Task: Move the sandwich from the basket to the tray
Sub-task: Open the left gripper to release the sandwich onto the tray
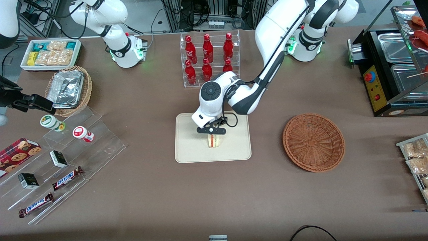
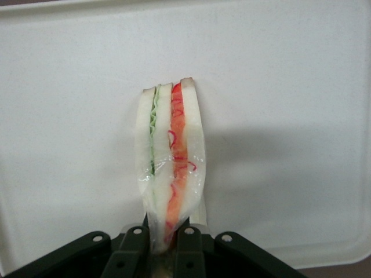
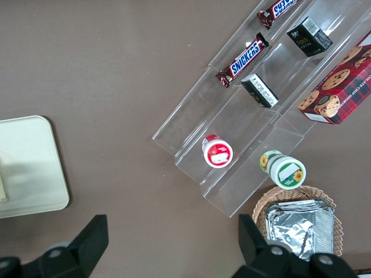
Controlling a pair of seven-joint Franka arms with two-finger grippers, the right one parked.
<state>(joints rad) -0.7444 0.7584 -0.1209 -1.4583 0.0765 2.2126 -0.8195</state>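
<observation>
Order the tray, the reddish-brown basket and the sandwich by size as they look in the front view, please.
1. tray
2. basket, slightly smaller
3. sandwich, smallest, held in the gripper over the tray

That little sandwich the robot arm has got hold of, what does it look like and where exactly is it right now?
The sandwich is a thin wedge of pale bread in clear, crinkly wrap, with a green filling layer and a red-orange one along its cut side. The gripper is shut on one end of it, a black finger pressing each bread face. It sits over the middle of the cream tray, throwing a shadow there. Whether it touches the tray cannot be told. The wicker basket holds nothing.
</observation>
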